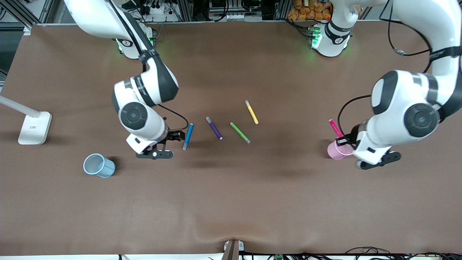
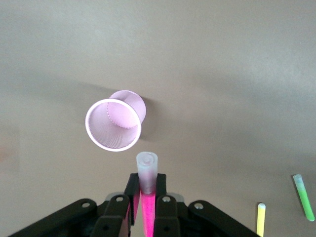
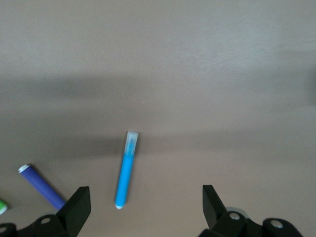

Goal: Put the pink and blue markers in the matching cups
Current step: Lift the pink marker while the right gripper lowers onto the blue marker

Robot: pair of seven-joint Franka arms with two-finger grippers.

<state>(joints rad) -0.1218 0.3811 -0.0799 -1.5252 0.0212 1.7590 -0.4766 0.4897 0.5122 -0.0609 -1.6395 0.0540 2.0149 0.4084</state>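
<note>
A brown matte worktop point(image 1: 231, 202) fills the front view, with slight ripples along the edge nearest the front camera. Along the robots' side of it runs aluminium framing with cables and power strips, and a white lamp base point(image 1: 35, 128) stands at the right arm's end.

The left gripper point(image 1: 345, 139) hangs over the pink cup point(image 1: 338, 150) at the left arm's end of the worktop. Its fingers are clamped tight on the pink marker point(image 1: 335, 128), which tilts upward out of the grip; in the left wrist view the marker's pale end point(image 2: 146, 170) points down just beside the cup's rim point(image 2: 113, 125), not yet inside it. The cup stands upright on the worktop.

The right gripper point(image 1: 172, 141) is well above the worktop with its fingers spread as wide as they go, holding nothing. The blue marker point(image 1: 187, 136) lies flat below it; in the right wrist view the marker point(image 3: 126, 170) lies between the two fingers point(image 3: 76, 207), closer to one, untouched.

The blue cup point(image 1: 98, 165) stands nearer the front camera, toward the right arm's end, well apart from the blue marker.

In the middle of the worktop lie a purple marker point(image 1: 214, 128), a green marker point(image 1: 240, 132) and a yellow marker point(image 1: 251, 112), each apart from the others.
</note>
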